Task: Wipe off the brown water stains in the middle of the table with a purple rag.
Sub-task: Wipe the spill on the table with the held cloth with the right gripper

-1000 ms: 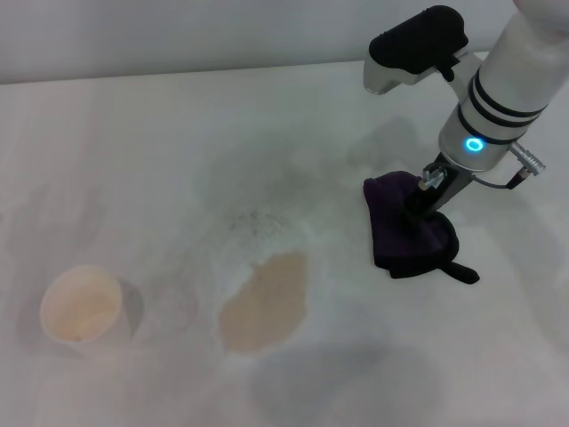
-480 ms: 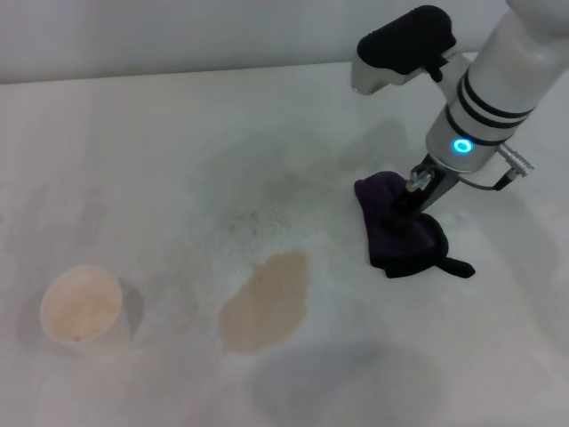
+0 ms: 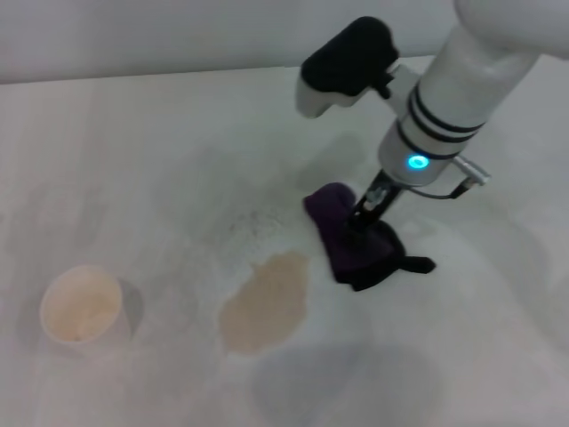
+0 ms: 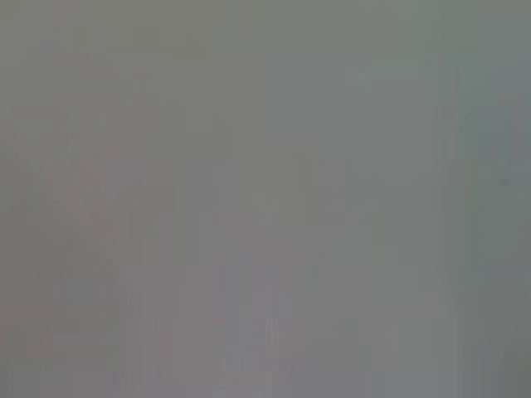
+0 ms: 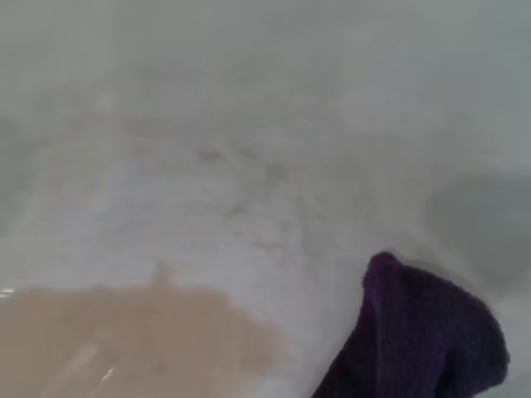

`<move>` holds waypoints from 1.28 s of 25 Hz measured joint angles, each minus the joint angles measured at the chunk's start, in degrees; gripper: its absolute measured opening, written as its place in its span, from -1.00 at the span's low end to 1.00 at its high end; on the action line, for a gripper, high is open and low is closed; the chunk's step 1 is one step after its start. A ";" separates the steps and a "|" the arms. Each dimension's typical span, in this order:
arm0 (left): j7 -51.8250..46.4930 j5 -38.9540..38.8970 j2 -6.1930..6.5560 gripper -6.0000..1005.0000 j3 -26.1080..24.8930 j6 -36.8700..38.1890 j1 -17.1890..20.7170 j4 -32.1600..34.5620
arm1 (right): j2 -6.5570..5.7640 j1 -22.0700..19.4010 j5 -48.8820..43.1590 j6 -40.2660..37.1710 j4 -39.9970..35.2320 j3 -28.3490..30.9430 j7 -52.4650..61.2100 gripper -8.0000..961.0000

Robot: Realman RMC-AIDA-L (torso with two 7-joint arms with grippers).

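The purple rag (image 3: 348,242) lies bunched on the white table (image 3: 151,151), its black tail pointing right. My right gripper (image 3: 364,216) comes down from the upper right and is shut on the rag's top. Just left of the rag and nearer the front edge lies the tan-brown water stain (image 3: 265,302); rag and stain are a small gap apart. The right wrist view shows the rag (image 5: 419,340) close by, with the stain (image 5: 124,340) beside it. My left gripper is out of sight, and the left wrist view is plain grey.
A white paper cup (image 3: 82,305) with a beige inside stands at the front left, well away from the stain. Faint grey smudges mark the table (image 5: 249,166) behind the stain.
My right gripper has dragged the rag leftward across the table, from well right of the stain to right beside it. Stain and cup have not moved.
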 joint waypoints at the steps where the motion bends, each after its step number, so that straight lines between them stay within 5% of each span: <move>1: 0.00 0.00 0.00 0.75 0.00 0.00 -0.01 0.02 | -0.01 0.01 0.88 0.40 -0.58 -1.21 -0.11 -0.73; 14: 0.00 0.00 -0.18 0.75 0.00 0.00 -0.10 -0.05 | 0.00 0.95 10.67 7.43 -5.63 -17.63 -1.62 -0.73; 32: 0.00 0.00 -0.17 0.75 0.00 0.01 -0.15 -0.05 | -0.01 0.39 20.63 9.34 -9.73 -26.73 -6.07 -0.73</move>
